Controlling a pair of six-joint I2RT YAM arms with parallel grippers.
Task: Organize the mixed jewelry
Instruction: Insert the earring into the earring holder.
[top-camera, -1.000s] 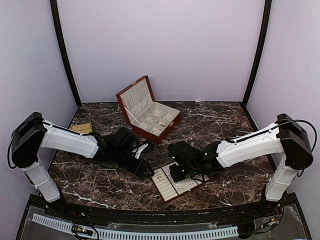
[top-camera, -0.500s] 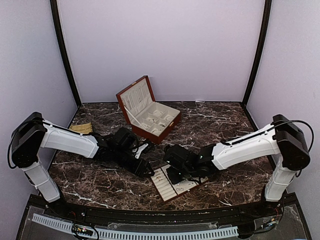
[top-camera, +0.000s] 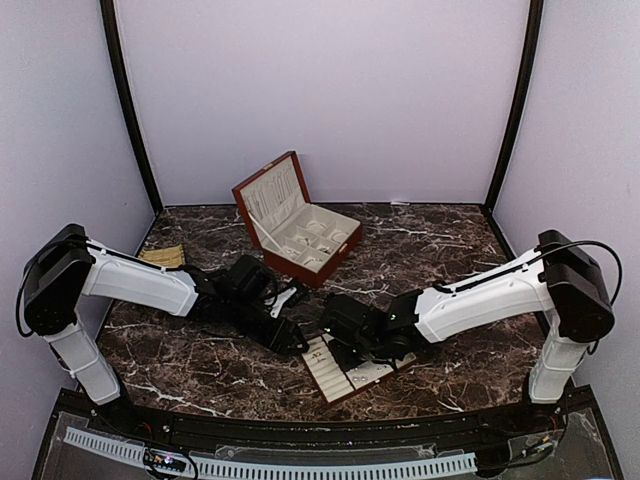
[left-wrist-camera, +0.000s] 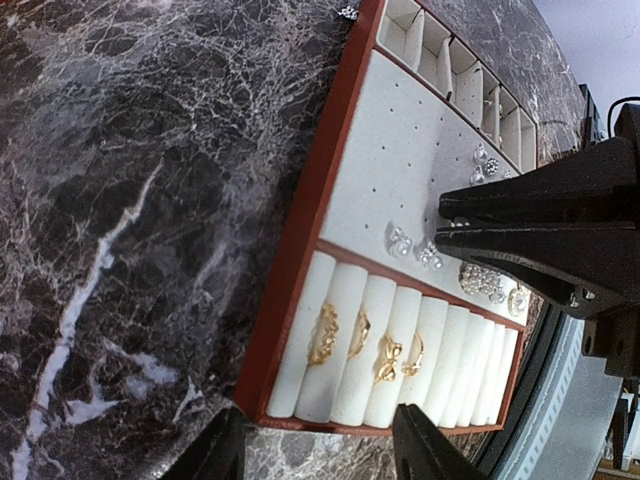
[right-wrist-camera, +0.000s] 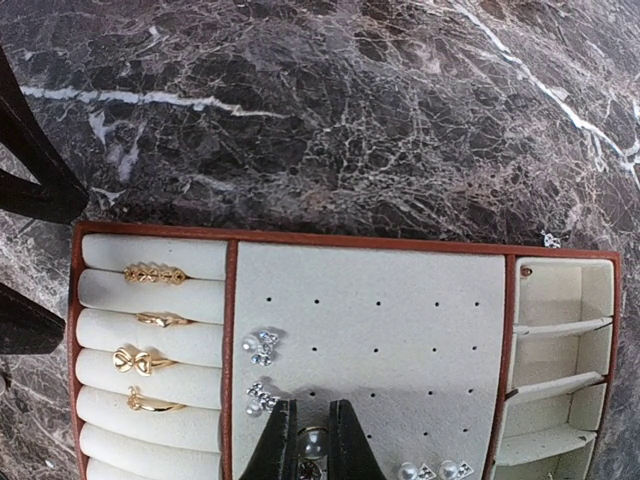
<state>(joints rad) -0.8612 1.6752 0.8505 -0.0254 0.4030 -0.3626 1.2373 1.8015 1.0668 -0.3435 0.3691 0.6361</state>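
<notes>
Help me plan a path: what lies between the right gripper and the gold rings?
Right wrist view: two silvery earrings and a red-brown divider.

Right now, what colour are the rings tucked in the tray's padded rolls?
Gold; the rings show best in the right wrist view.

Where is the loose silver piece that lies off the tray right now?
In the right wrist view, the loose silver piece lies on the marble table, just outside the tray edge at its right end, beside the small compartments.
</notes>
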